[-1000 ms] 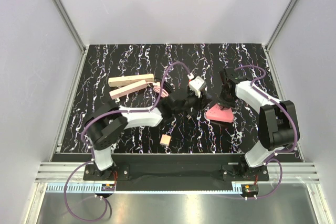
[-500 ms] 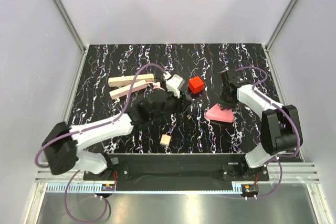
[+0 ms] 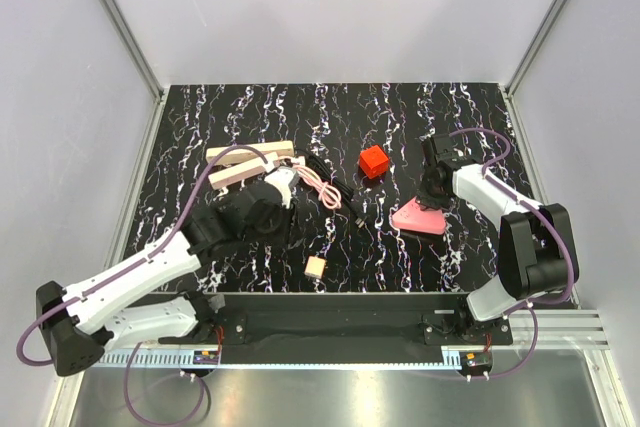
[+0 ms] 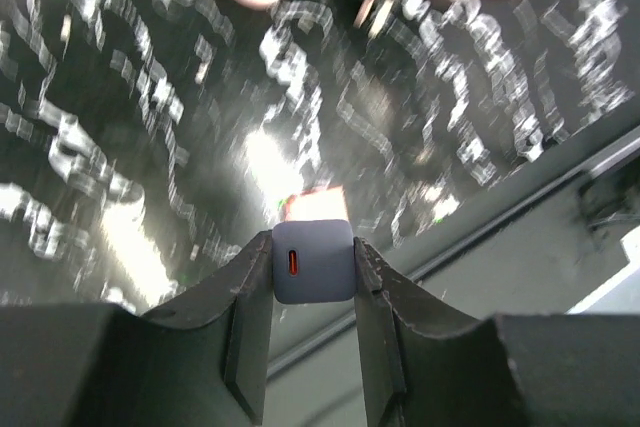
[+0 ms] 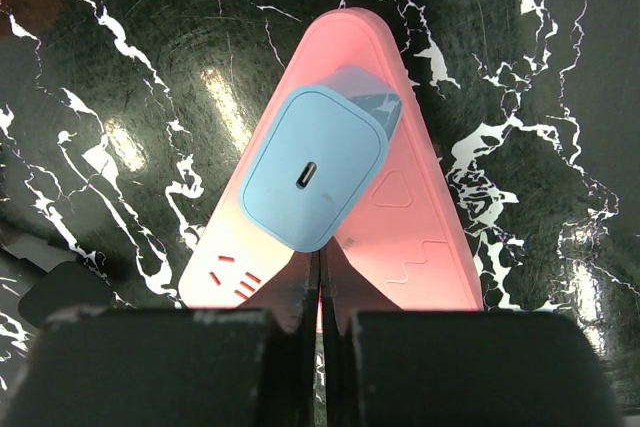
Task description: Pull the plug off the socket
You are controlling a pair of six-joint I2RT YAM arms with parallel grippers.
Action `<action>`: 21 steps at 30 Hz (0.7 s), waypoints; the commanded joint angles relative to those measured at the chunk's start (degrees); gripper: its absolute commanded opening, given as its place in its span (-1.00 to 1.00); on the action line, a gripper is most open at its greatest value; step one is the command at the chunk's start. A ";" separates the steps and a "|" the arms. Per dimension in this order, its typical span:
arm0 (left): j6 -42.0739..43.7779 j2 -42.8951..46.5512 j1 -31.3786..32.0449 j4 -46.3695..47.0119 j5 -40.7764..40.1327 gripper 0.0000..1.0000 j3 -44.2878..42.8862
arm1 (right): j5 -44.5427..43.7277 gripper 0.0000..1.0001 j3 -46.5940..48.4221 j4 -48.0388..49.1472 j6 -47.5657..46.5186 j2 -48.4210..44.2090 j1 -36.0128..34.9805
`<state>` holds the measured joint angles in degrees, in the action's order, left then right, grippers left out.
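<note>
A pair of long cream-beige bars lies at the back left of the table. My left gripper (image 3: pixel 280 187) is shut on a small grey-blue plug (image 4: pixel 313 261) with a red-lit slot in its face. It holds the plug above the table, well to the left of the socket. My right gripper (image 5: pixel 322 267) is shut and empty, its fingers pressed together. Its tips are at the near edge of a light blue plug (image 5: pixel 315 169) that sits on the socket, a pink triangular block (image 5: pixel 400 217).
A red cube (image 3: pixel 373 161) stands at the table's middle back. A pink cable (image 3: pixel 320 185) and a black cable (image 3: pixel 348 202) lie between it and the beige bars. A small tan cube (image 3: pixel 315 267) sits near the front edge. The pink block (image 3: pixel 418 217) lies right of centre.
My left arm has swung left from the red cube towards the beige bars, carrying the plug and uncovering the cube. The right gripper has barely moved.
</note>
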<state>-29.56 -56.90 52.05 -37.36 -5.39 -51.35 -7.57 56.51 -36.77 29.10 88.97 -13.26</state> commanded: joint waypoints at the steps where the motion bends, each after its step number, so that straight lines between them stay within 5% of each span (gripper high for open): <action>1: -1.29 -1.62 -0.11 -11.76 3.02 -1.00 -4.28 | -0.07 -1.00 -3.42 -6.38 -1.59 1.38 -0.72; 21: 7.50 -21.23 -4.42 -8.78 11.62 -1.00 -1.82 | 0.45 -1.00 -3.34 -6.03 -1.94 1.38 -1.51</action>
<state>-24.23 -77.91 48.90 -49.17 3.09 -52.99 -7.51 56.27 -36.42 28.25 88.77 -13.74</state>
